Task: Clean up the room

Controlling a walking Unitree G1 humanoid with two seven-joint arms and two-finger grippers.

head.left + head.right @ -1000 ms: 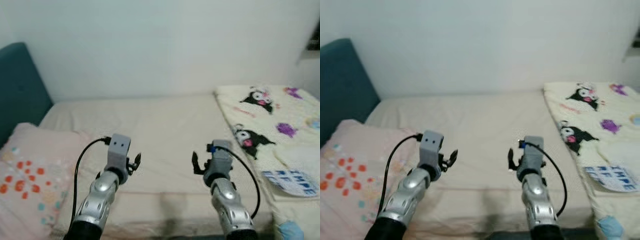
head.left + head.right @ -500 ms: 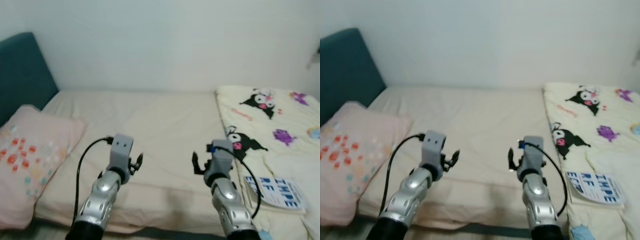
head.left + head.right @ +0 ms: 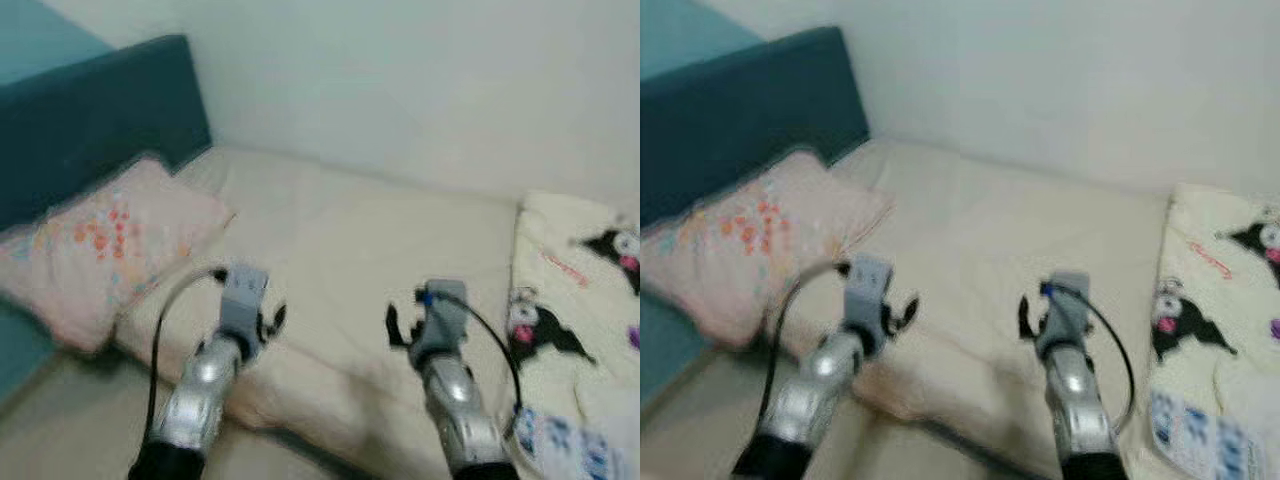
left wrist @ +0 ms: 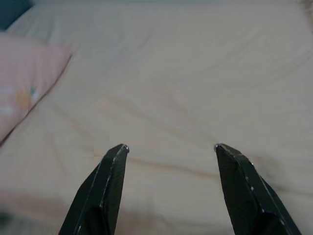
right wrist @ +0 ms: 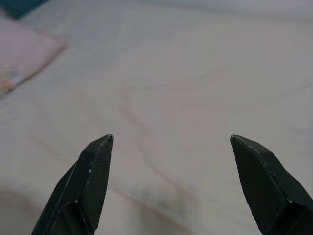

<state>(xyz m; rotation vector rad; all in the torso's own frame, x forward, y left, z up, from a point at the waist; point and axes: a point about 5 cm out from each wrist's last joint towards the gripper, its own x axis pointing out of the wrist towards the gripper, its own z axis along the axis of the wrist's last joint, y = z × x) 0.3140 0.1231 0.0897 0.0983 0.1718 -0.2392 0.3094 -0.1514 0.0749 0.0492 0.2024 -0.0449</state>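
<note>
Little of the tidying looks done, as far as I can judge. The bed (image 3: 370,260) lies bare under its cream sheet, a cartoon-print blanket (image 3: 590,300) spread flat along its right side and a floral pillow (image 3: 100,250) skewed near the teal headboard (image 3: 100,110). Both seem left to straighten. The left gripper (image 4: 168,149) and right gripper (image 5: 171,139) hover above the sheet, fingers spread, holding nothing.

Both eye views are motion-blurred; the cartoon-print blanket (image 3: 585,300) is cut off.
</note>
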